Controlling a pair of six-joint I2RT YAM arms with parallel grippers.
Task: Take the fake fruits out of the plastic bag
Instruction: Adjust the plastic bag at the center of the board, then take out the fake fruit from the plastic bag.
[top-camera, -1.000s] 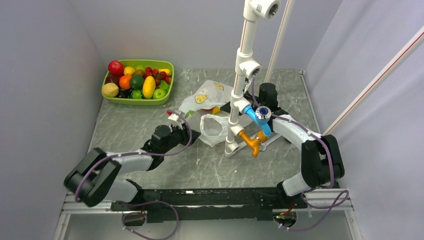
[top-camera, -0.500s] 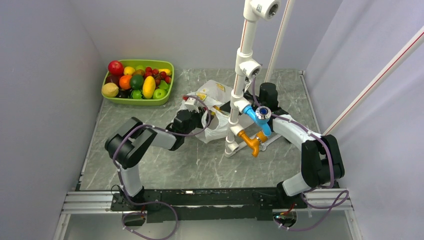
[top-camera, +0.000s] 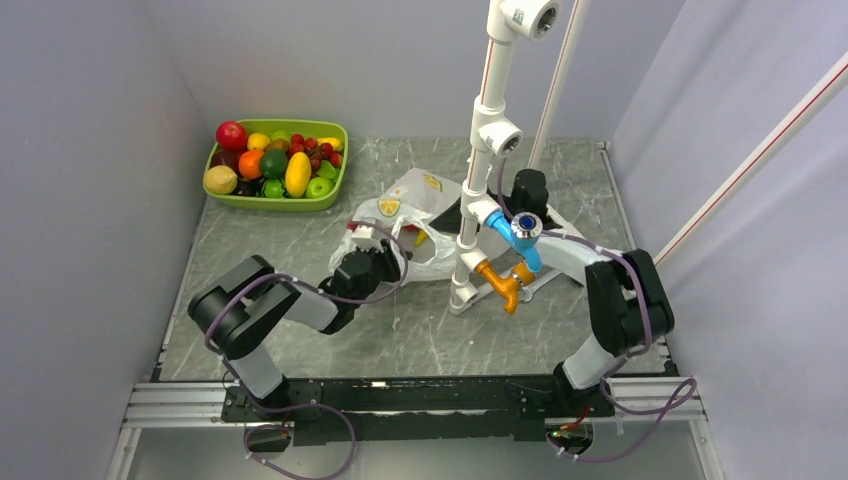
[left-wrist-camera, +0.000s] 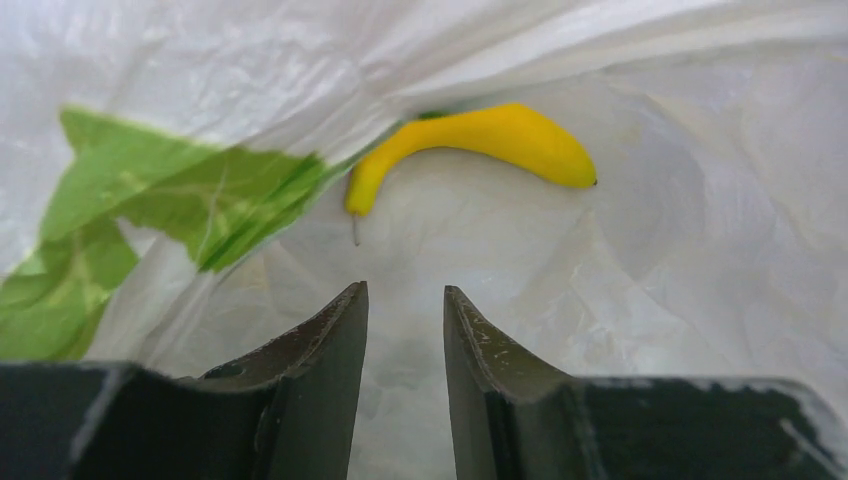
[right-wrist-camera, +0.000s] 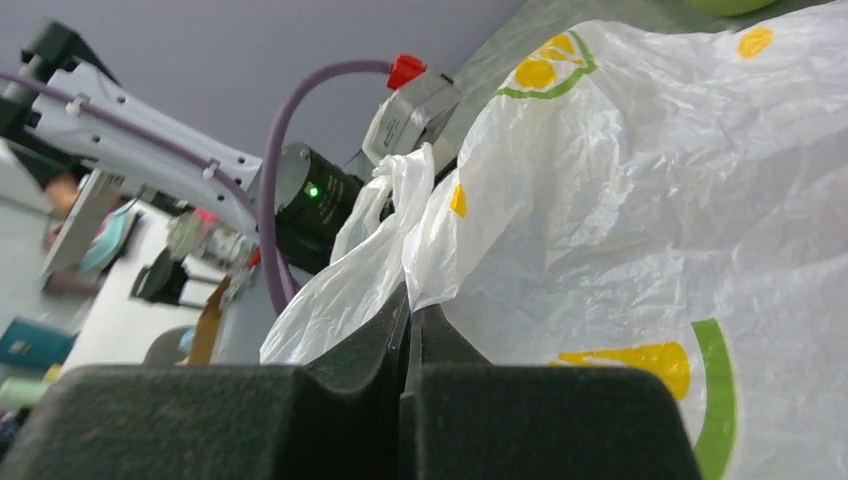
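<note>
Lying inside the plastic bag (left-wrist-camera: 700, 250), the smooth yellow banana (left-wrist-camera: 480, 145) is stretching crosswise in the left wrist view, its thin stem end pointing down-left on the crinkled white film. Near it the left gripper (left-wrist-camera: 405, 300) is holding its dark jaws apart and empty, the arm reaching low from a folded elbow. The right gripper (right-wrist-camera: 410, 305) is pinching a fold of the bag, its elbow raised.

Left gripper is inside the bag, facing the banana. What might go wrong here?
1. The left gripper is open only narrowly, short of the banana; closing may catch plastic bag film instead.
2. The right gripper pinches just a thin bag fold, which may slip and collapse the opening.
</note>
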